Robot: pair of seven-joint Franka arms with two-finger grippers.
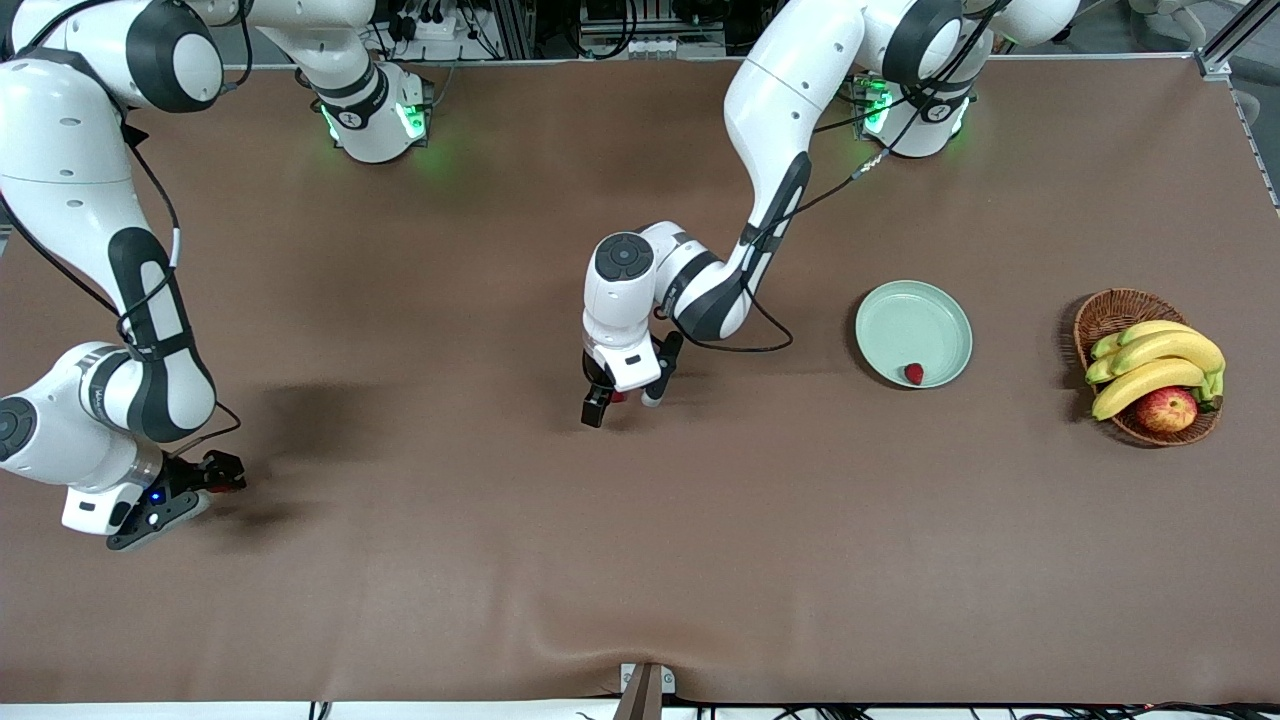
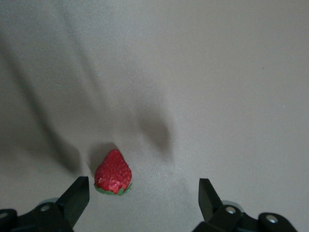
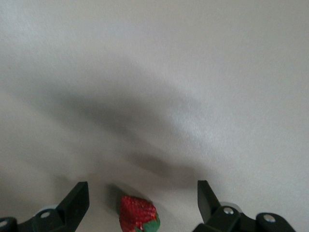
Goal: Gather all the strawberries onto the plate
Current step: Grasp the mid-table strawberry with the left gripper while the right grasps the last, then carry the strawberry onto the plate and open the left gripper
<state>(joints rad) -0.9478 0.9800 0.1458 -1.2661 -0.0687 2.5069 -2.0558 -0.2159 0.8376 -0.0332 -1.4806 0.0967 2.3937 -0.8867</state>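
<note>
Three strawberries: one (image 1: 914, 374) inside the plate (image 1: 913, 333), at the rim nearest the front camera; a second (image 2: 113, 173) on the bare surface (image 1: 640, 560) at mid-table, between the fingers of the left tool (image 1: 624, 404) and close to one fingertip (image 2: 77, 197); a third (image 3: 138, 214) on the surface at the right arm's end, between the fingers of the right tool (image 1: 175, 492). Both tools spread wide, low over their berries, gripping nothing. Plate toward the left arm's end, well apart from the mid-table berry, with open brown cloth between. Wicker basket (image 1: 1110, 312) with bananas (image 1: 1155, 365) and an apple (image 1: 1166, 409) beside the plate, nearer that end's edge. Broad unoccupied cloth from the tools to the edge nearest the camera; a slight ripple (image 1: 590, 640) in the cloth at that edge.
</note>
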